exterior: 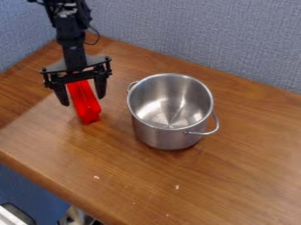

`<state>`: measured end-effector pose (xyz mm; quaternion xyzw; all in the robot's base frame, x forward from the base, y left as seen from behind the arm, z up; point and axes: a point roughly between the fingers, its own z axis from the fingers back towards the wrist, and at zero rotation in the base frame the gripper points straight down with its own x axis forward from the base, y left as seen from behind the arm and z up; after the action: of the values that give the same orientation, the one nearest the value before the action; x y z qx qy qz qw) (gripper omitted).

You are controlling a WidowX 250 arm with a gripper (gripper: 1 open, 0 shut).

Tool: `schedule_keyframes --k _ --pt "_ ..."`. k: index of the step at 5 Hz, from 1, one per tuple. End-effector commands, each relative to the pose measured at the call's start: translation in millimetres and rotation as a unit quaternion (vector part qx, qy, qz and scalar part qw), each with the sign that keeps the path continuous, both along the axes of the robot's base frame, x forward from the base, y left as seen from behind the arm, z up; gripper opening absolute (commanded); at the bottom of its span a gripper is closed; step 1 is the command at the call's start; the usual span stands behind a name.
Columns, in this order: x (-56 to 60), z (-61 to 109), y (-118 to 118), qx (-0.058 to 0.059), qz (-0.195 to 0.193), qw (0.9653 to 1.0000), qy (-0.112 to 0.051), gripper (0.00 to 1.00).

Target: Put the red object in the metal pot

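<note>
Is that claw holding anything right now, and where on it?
Nothing is held. The gripper is open, its fingers standing either side of the red bar's far end on the table, not closed on it.

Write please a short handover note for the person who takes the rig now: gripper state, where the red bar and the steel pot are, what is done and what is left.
Gripper: open, pointing straight down, jaws astride the upper end of the red bar. No grip yet.
Red bar: lying on the wooden table, left of the pot and apart from it.
Stainless-steel pot: upright on the table, nothing visible inside, loop handle toward the front right.
Done: gripper brought over the bar.
Left: close on the bar, lift it, carry it over to the pot, release it inside.
</note>
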<state>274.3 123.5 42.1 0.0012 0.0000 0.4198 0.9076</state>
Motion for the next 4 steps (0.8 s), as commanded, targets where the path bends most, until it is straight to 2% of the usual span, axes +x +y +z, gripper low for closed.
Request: schedule_keyframes --k 1,4 --pt "2.6 3.8 2.9 0.011 0.007 0.9999 -0.009 1.00" --pt "4.3 7.2 -0.2 0.017 0.008 0.9998 -0.004 1.00"
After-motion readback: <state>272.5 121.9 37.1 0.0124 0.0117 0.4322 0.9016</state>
